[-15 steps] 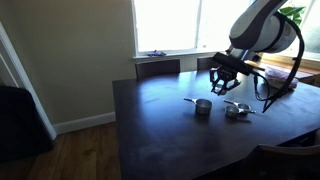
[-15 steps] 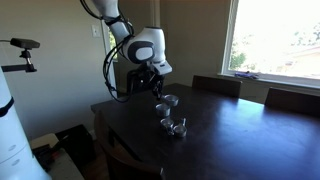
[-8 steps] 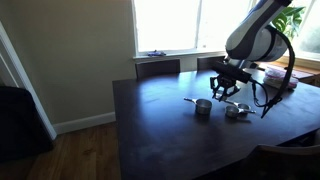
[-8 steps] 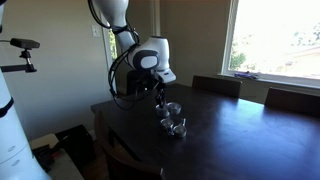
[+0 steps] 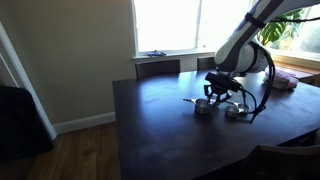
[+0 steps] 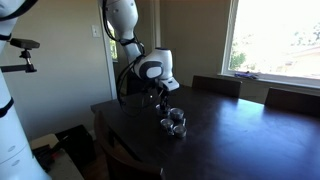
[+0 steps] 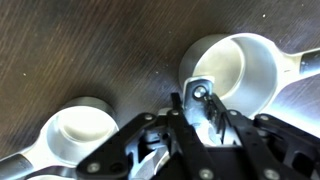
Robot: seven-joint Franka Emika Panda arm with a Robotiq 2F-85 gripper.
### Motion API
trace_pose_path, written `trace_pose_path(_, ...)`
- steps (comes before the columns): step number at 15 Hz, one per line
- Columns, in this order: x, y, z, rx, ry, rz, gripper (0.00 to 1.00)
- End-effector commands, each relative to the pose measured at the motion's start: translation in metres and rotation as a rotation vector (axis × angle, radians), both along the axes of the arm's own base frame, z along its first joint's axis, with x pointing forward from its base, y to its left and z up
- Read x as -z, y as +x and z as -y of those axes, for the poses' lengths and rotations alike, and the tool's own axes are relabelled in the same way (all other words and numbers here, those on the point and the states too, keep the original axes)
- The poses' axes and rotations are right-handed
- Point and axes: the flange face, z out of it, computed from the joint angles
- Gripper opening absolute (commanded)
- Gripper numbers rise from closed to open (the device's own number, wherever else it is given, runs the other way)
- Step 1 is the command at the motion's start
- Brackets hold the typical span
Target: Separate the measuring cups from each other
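My claw (image 7: 205, 105) hangs low over the dark wooden bench (image 5: 160, 125), right above the measuring cups (image 5: 203, 106). In the wrist view I see two of them, both bright polished silver, round, and open side up. The deeper cup (image 7: 240, 68) sits toward the upper right, its inside pale and glossy, and its flat straight handle (image 7: 300, 62) runs off the right edge. The shallower cup (image 7: 80, 125) lies at the lower left, and its handle reaches toward the bottom left corner. A strip of bare bench (image 7: 130, 60) shows between the two bowls, so they lie apart, not nested. My fingers are drawn narrow, and one fingertip (image 7: 200, 92) sits right at the near rim of the deeper cup. I cannot tell whether I am pinching that rim or only hovering against it. In both exterior views the cups look tiny and glint near the bench edge closest to my arm, with the claw (image 6: 160, 97) just above them.
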Motion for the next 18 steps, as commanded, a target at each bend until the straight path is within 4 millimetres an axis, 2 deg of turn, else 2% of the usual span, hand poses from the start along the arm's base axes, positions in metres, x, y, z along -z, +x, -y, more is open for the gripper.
trace_pose_path(1,-0.004,-0.001,-0.002,-0.038,-0.004,0.018,0.56)
trace_pose_path(8,-0.032,-0.021,-0.014,-0.156,0.031,-0.004,0.98)
trace_pose_path(13,-0.048,-0.045,-0.011,-0.332,0.058,-0.154,1.00)
trace_pose_path(18,-0.054,-0.036,0.004,-0.243,0.033,-0.167,1.00)
